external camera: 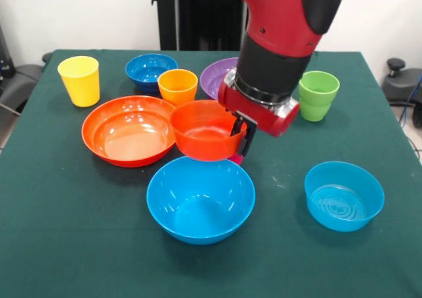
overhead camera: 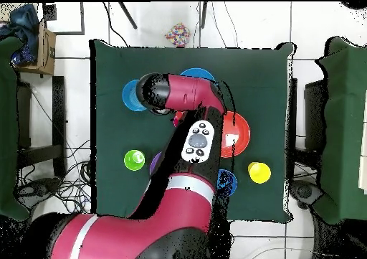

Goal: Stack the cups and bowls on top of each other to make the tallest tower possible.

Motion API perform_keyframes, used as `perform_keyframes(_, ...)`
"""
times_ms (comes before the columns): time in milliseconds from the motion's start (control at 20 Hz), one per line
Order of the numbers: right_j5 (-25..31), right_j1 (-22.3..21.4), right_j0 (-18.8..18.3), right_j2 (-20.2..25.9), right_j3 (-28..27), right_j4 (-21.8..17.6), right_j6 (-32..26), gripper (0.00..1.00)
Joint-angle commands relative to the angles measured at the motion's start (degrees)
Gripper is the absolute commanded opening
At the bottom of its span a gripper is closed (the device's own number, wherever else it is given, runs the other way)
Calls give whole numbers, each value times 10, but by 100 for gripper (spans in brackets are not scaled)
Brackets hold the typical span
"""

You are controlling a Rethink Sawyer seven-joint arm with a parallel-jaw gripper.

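My gripper is shut on the right rim of the small orange bowl. It holds the bowl slightly tilted, just above the far rim of the large light-blue bowl and beside the large orange bowl. The small light-blue bowl sits at the front right. The yellow cup, dark-blue bowl, orange cup, purple bowl and green cup stand along the far side. The pink cup is not clearly visible. In the overhead view the arm hides the gripper. The green cup and yellow cup show there.
The red arm comes down over the table's middle and covers part of the purple bowl. The green tablecloth shows bare at the front left and between the two light-blue bowls. Chairs stand beside the table.
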Motion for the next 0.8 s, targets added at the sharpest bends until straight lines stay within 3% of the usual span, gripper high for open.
perform_keyframes(50, -16, 61, 9, 62, -61, -41, -24, 0)
perform_keyframes(800, 37, 113, -9, 83, -160, -27, -59, 0)
